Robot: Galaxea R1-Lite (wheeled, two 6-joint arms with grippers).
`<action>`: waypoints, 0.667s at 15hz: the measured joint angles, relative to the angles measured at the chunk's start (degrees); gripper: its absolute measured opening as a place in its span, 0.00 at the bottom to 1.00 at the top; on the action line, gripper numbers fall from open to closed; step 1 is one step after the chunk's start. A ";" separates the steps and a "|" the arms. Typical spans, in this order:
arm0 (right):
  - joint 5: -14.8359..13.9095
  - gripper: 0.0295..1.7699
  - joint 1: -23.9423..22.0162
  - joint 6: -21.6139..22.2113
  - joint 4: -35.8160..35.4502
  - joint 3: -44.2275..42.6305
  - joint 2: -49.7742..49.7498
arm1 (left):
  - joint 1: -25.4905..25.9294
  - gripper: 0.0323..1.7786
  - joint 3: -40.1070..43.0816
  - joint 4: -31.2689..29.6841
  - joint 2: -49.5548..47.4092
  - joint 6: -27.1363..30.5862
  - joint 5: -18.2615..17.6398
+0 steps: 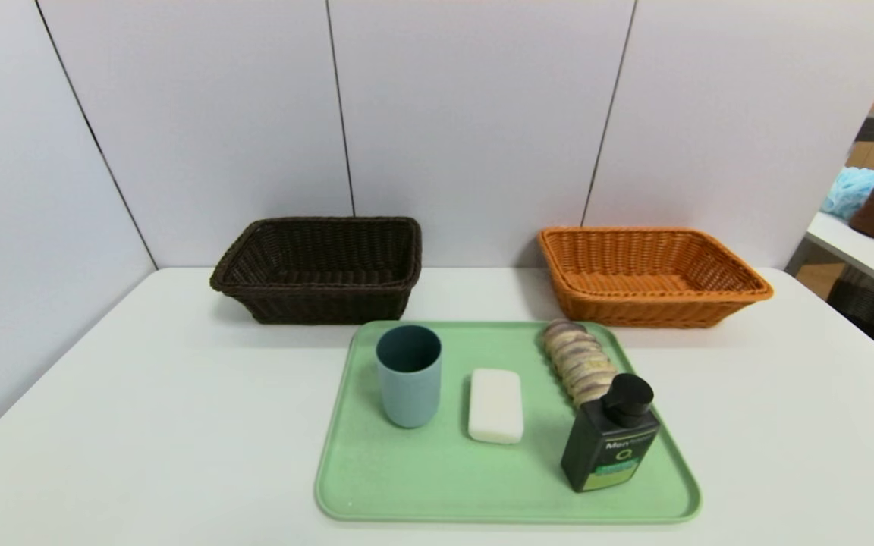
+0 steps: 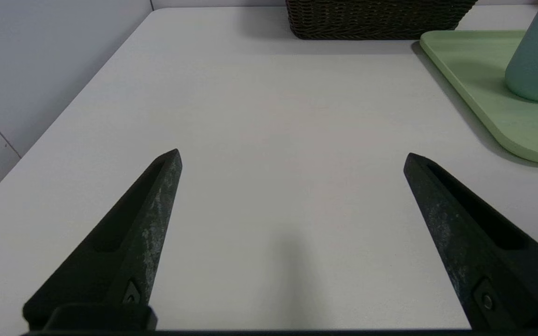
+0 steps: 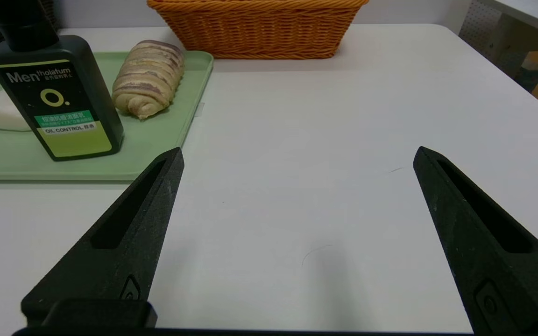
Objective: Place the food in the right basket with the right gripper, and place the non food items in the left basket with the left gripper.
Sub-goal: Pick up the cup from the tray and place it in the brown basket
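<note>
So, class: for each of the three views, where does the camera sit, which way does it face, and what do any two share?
Head view: high, facing forward and down at green tray and both baskets; no robot parts.
Left wrist view: low over the table, facing dark brown basket; left gripper fingers open.
Right wrist view: low, facing orange basket; right gripper fingers open.
Shared: both wrist views show the tray.

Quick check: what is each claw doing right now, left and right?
Left claw: open, holding nothing, above bare table.
Right claw: open, holding nothing, beside the tray.

Left end effector (image 2: 292,158) matte black tapered fingers, scuffed grey, right end effector (image 3: 297,156) alike
</note>
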 joint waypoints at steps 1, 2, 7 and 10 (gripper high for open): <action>-0.02 0.96 0.00 0.02 0.00 0.00 0.00 | 0.00 0.95 0.00 0.00 0.00 0.00 0.00; -0.02 0.96 0.00 0.02 0.00 0.00 0.00 | 0.00 0.95 0.00 0.00 0.00 0.00 0.00; 0.00 0.96 0.00 0.02 0.00 0.00 0.00 | 0.00 0.95 0.00 0.00 0.00 0.07 -0.02; 0.00 0.96 -0.02 0.02 0.02 0.00 0.00 | 0.00 0.95 0.00 0.00 0.00 0.10 -0.02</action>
